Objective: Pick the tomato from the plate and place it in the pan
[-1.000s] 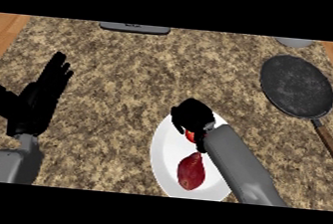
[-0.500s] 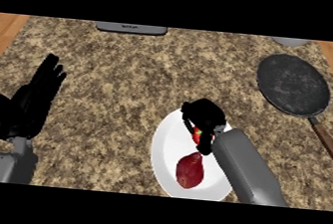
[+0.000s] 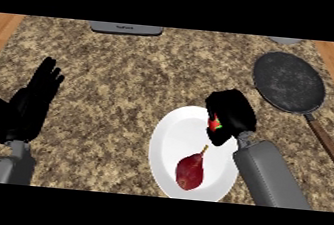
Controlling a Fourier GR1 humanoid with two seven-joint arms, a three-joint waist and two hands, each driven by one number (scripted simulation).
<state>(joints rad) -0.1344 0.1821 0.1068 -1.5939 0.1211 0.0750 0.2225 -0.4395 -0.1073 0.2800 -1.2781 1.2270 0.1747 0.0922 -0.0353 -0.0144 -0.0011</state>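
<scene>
Head view, left to right. The left hand (image 3: 30, 103) stood at the left edge over the speckled counter (image 3: 129, 76), fingers straight and spread, holding nothing; a white plate (image 3: 169, 140) lay near the middle, bearing a dark red pear (image 3: 191, 170) with its stem pointing upward; the right hand (image 3: 231, 114) was curled round the tomato (image 3: 215, 125), of which only a red and green patch showed, above the plate's right rim; the dark pan (image 3: 288, 81) sat at upper right, its handle (image 3: 329, 144) running toward the lower right.
</scene>
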